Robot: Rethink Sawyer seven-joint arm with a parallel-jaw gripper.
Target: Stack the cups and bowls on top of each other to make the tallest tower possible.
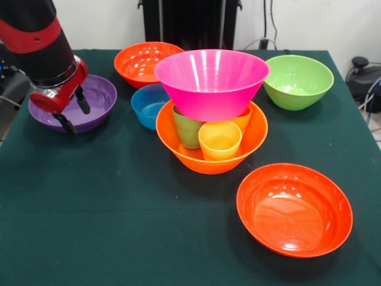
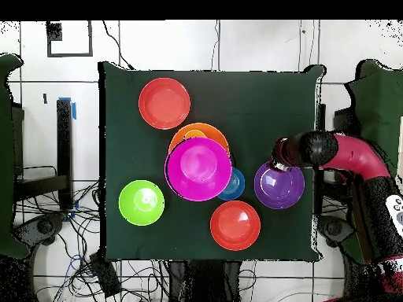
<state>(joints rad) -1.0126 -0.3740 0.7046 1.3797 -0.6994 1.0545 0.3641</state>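
No writing shows anywhere. The gripper (image 1: 74, 112) hangs over the purple bowl (image 1: 95, 95), fingers spread and empty; right of it, the pink bowl (image 1: 211, 80) tops three cups (image 1: 219, 140) in the orange bowl (image 1: 202, 159).

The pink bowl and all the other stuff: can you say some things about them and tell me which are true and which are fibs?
1. The pink bowl sits on three cups inside the light orange bowl. True.
2. The gripper is holding the lime green bowl. False: it hangs open over the purple bowl, holding nothing.
3. The blue bowl is on top of the tower. False: it stands on the table beside it.
4. Two red-orange bowls lie apart from the tower. True.
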